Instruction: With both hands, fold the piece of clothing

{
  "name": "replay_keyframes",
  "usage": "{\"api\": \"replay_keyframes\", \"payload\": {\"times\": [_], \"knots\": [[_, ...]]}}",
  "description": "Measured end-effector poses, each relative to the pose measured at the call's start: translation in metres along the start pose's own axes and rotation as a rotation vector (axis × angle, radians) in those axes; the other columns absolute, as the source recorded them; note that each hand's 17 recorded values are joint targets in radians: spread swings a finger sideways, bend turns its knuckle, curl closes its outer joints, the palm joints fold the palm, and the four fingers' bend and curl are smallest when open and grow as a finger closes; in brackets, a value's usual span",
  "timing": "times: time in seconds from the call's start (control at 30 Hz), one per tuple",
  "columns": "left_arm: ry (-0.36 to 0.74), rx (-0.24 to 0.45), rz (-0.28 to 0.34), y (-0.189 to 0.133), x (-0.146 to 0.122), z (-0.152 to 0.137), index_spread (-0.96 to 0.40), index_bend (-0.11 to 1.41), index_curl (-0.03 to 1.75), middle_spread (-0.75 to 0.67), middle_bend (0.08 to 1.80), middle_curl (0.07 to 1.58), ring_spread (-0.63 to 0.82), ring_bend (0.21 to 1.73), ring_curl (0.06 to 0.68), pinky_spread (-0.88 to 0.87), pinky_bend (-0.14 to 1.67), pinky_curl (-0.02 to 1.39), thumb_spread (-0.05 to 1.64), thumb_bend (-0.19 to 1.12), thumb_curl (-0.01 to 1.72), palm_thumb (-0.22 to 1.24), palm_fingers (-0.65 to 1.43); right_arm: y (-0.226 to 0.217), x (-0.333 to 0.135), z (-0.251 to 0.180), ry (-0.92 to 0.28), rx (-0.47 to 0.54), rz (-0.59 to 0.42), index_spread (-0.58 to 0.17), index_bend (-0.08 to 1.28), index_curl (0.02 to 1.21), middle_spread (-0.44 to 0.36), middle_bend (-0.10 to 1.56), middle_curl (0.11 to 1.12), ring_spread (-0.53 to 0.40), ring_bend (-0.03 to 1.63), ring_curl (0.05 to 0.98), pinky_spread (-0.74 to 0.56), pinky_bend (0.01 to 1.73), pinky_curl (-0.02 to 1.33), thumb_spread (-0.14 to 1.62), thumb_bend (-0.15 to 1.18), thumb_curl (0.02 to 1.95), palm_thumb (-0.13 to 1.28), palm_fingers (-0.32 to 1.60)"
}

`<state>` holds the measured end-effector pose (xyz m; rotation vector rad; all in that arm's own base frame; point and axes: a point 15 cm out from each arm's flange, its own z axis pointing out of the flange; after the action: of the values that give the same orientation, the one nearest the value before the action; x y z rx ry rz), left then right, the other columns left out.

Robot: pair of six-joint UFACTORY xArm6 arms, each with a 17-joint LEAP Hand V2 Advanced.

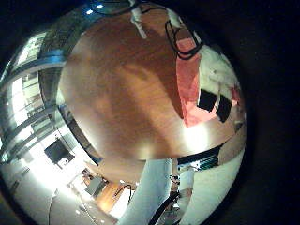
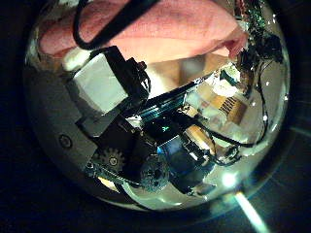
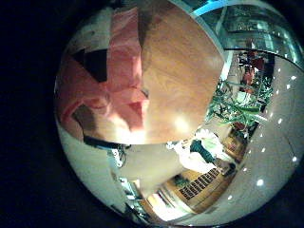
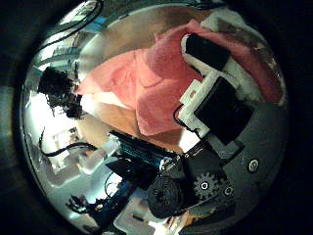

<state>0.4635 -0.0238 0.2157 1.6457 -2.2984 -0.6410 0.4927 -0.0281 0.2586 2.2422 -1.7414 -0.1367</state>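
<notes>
- A soft pink cloth garment point(image 3: 109, 90) lies on the brown wooden tabletop point(image 3: 180, 76), rumpled, with loose flaps and creases.
- No outside view is given, so colours are a guess from the palm cameras, and I cannot place the garment by left or right on the table.
- The right hand point(image 4: 210, 93) sits close over the garment; its black and white fingers point(image 4: 205, 49) reach onto the pink fabric and appear to press or gather a raised fold.
- Whether those fingers are curled round the cloth or merely resting on it, I cannot tell.
- The left hand point(image 2: 117, 83) is at the garment's edge; a white and black finger lies against the pink cloth point(image 2: 165, 39), but whether it grips I cannot tell either.
- From the left little-finger side, the garment point(image 1: 202, 80) runs along one side of the bare wood point(image 1: 122, 84), with dark finger parts on it.
- My judgement: the fold is at an early or middle stage. The cloth is bunched rather than flat and squared, so a tidy fold is still to be made and smoothed.
- No brand, label or legible writing shows on the garment or table.
</notes>
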Motion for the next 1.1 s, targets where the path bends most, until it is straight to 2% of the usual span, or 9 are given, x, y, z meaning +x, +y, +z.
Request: {"api": "replay_keyframes", "payload": {"times": [0.2, 0.4, 0.47, 0.6, 0.63, 0.7, 0.83, 0.97, 1.1], "knots": [[-0.001, 0.010, -0.015, -0.033, -0.004, 0.014, -0.39, 0.17, 1.63, -0.63, 0.89, 1.05, -0.48, 1.28, 0.517, -0.68, 0.95, 0.71, 1.14, -0.02, 0.69, 0.73, 0.98, -0.029, 0.001, 0.032, 0.010, -0.089, -0.011, -0.380, 0.88, 1.05, -0.188, 1.16, 0.94, -0.266, 1.33, 0.798, -0.24, 1.24, 0.92, 1.19, -0.01, 0.62, 0.96, 0.97], [0.005, 0.016, -0.044, -0.052, -0.012, 0.026, -0.38, 0.18, 1.61, -0.62, 0.89, 1.04, -0.48, 1.27, 0.515, -0.68, 0.90, 0.72, 1.10, -0.03, 0.63, 0.68, 0.96, -0.044, 0.007, 0.049, 0.017, -0.077, 0.015, -0.389, 0.83, 1.05, -0.191, 1.15, 0.93, -0.264, 1.32, 0.791, -0.27, 1.20, 0.91, 1.20, -0.02, 0.59, 0.91, 0.95], [0.005, 0.010, -0.064, -0.056, -0.015, 0.031, -0.38, 0.19, 1.59, -0.62, 0.89, 1.03, -0.48, 1.26, 0.515, -0.69, 0.88, 0.72, 1.09, -0.03, 0.61, 0.66, 0.96, -0.045, 0.009, 0.051, 0.016, -0.079, 0.021, -0.401, 0.66, 1.00, -0.205, 1.05, 0.89, -0.271, 1.33, 0.770, -0.32, 1.19, 0.88, 1.21, -0.03, 0.57, 0.87, 0.79], [0.013, 0.015, -0.088, -0.063, -0.021, 0.036, -0.39, 0.20, 1.55, -0.62, 0.86, 1.02, -0.49, 1.22, 0.509, -0.69, 0.83, 0.73, 1.09, -0.03, 0.57, 0.64, 0.90, -0.055, 0.021, 0.053, 0.009, -0.032, 0.055, -0.406, 0.21, 0.85, -0.207, 0.79, 0.80, -0.295, 1.34, 0.741, -0.40, 1.22, 0.84, 1.24, -0.02, 0.54, 0.83, 0.24], [0.014, 0.015, -0.096, -0.062, -0.023, 0.036, -0.39, 0.20, 1.54, -0.62, 0.86, 1.01, -0.49, 1.22, 0.506, -0.69, 0.82, 0.73, 1.10, -0.03, 0.56, 0.63, 0.90, -0.058, 0.025, 0.052, 0.008, -0.014, 0.063, -0.417, 0.22, 0.81, -0.193, 0.71, 0.76, -0.265, 1.23, 0.710, -0.33, 1.13, 0.83, 1.25, -0.02, 0.53, 0.82, 0.04], [0.016, 0.012, -0.103, -0.060, -0.024, 0.035, -0.39, 0.20, 1.52, -0.62, 0.84, 1.00, -0.49, 1.21, 0.505, -0.69, 0.79, 0.73, 1.11, -0.03, 0.55, 0.62, 0.90, -0.058, 0.036, 0.047, 0.006, 0.013, 0.085, -0.435, 0.20, 0.72, -0.174, 0.61, 0.69, -0.209, 1.07, 0.638, -0.21, 1.05, 0.79, 1.26, -0.03, 0.51, 0.79, -0.07], [0.025, 0.013, -0.121, -0.054, -0.033, 0.032, -0.40, 0.16, 1.45, -0.61, 0.76, 0.97, -0.49, 1.22, 0.515, -0.70, 0.78, 0.76, 1.11, -0.02, 0.52, 0.61, 0.78, -0.050, 0.054, 0.023, 0.007, 0.066, 0.123, -0.433, 0.18, 0.62, -0.140, 0.46, 0.59, -0.097, 0.88, 0.522, 0.04, 0.94, 0.70, 1.27, -0.03, 0.48, 0.70, -0.06], [0.031, 0.026, -0.136, -0.047, -0.041, 0.024, -0.37, 0.07, 1.31, -0.50, 0.46, 0.92, -0.47, 1.32, 0.564, -0.68, 0.92, 0.83, 1.12, -0.02, 0.49, 0.59, 0.39, -0.034, 0.071, -0.014, -0.028, 0.150, 0.172, -0.418, 0.16, 0.55, -0.125, 0.43, 0.54, -0.042, 0.82, 0.472, 0.21, 0.86, 0.64, 1.29, -0.03, 0.45, 0.62, 0.00], [0.049, 0.032, -0.152, -0.033, -0.049, 0.014, -0.23, 0.07, 1.08, -0.19, 0.26, 0.81, -0.27, 1.16, 0.525, -0.55, 0.91, 0.85, 1.15, -0.05, 0.44, 0.43, -0.07, -0.009, 0.083, -0.048, -0.057, 0.211, 0.214, -0.388, 0.15, 0.48, -0.099, 0.46, 0.52, -0.036, 0.85, 0.450, 0.30, 0.78, 0.58, 1.33, -0.02, 0.40, 0.57, 0.09]]}}
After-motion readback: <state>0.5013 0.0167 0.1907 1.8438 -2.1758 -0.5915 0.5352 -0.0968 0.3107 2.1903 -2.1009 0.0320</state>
